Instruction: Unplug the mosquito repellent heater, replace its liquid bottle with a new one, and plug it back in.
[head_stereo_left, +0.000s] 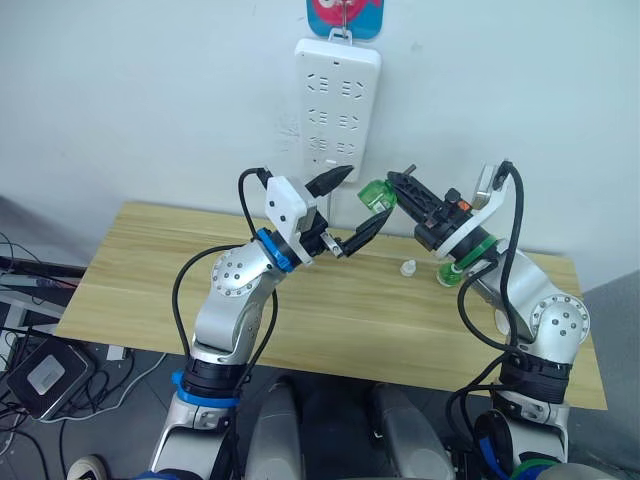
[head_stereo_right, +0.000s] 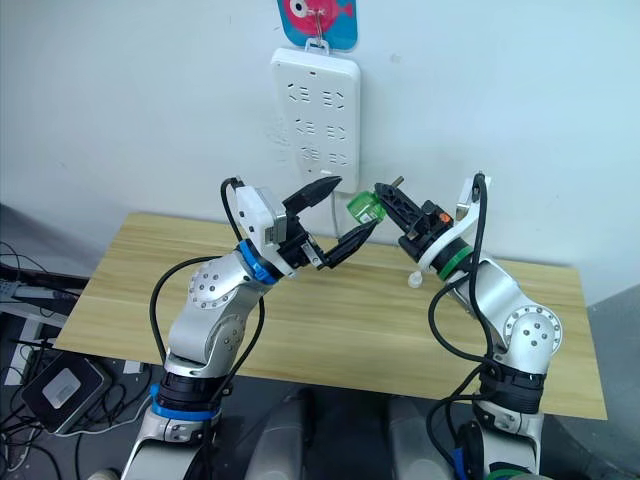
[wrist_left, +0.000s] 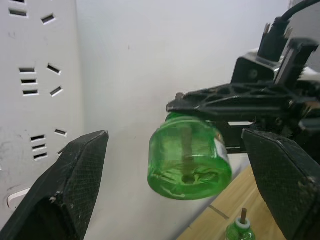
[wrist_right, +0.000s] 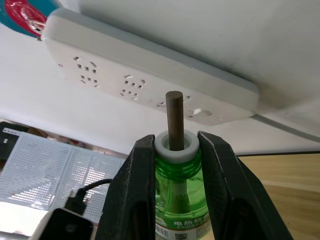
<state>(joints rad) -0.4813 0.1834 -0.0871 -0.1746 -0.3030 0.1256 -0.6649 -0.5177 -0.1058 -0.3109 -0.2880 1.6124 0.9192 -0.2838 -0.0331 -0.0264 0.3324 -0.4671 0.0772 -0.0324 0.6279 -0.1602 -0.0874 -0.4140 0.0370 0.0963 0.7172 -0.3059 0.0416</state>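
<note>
While the right pincer grips a green liquid bottle by its neck, just under the white collar where the brown wick comes out, the bottle hangs in the air above the tabletop, its base turned toward the left arm. The two fingers are closed firmly on both sides of the neck, I think so that the body of the bottle stays free for the other arm to take or turn.

The left pincer is wide open and holds nothing. One finger is above and one below, and the base of the bottle lies just before the gap between them, not yet touched. It looks ready for a handover.

Behind both pincers, the white power strip hangs on the wall, and its sockets look empty. I cannot find the mosquito repellent heater with certainty; a small white object and a second green bottle are on the tabletop below the right pincer, too small to name.

Free room is narrow between the bottle and the wall strip. Below and toward the robot, the wooden surface is open, so a move downward seems safer.
</note>
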